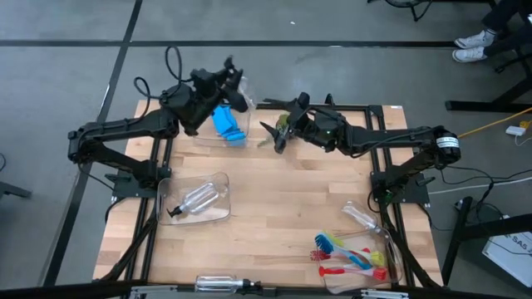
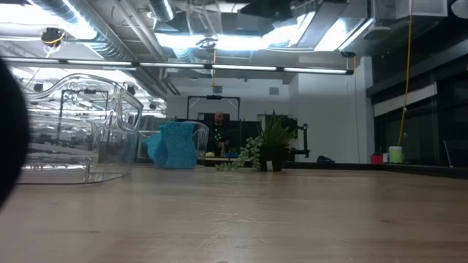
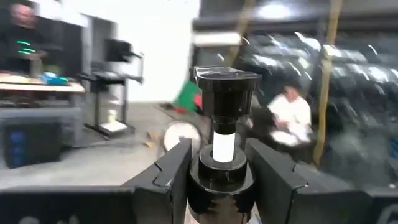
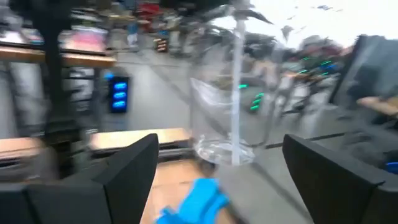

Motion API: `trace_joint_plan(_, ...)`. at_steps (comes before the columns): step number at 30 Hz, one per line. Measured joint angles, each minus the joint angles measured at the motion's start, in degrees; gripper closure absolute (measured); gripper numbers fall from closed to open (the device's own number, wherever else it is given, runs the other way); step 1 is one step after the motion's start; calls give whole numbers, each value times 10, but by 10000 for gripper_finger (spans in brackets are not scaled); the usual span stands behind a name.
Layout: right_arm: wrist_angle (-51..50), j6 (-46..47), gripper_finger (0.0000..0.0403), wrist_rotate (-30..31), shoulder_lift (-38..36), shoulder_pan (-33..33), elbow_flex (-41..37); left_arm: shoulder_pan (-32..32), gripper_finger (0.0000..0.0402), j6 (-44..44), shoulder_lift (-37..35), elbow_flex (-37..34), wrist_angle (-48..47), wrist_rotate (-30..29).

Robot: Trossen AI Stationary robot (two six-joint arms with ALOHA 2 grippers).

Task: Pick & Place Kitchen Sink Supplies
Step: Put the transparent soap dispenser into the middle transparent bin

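The left gripper [image 3: 217,171], clamped on a bottle [image 3: 225,124], should hold it up in the air, while the right gripper [image 4: 217,171] moves in to grasp it, fingers apart.

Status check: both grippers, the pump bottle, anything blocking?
Left gripper shut on pump bottle, held above the far-left bin. Right gripper open, empty, beside it. Blue sponge in bin. Nothing blocking.

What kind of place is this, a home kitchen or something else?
Probably a robotics lab or workshop, not a kitchen. The wooden table sits in a metal frame on a bare grey floor, exposed ducts and strip lights hang overhead, and a person sits among benches and equipment behind.
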Motion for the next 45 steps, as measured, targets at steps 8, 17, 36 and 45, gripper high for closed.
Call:
trace_joint_plan(8, 97, -118, 66, 71, 70, -1, 15, 12, 271, -1, 35, 0, 78, -30)
trace_joint_plan(17, 20, -113, 66, 138, 129, -23, 146, 15, 271, 38, 19, 1, 79, -33)
trace_joint_plan(36, -28, -50, 66, 229, 197, 5, 269, 30, 271, 59, -13, 1, 78, -12)
trace_joint_plan(45, -26, -82, 66, 171, 197, 5, 269, 33, 271, 57, -13, 1, 78, 12)
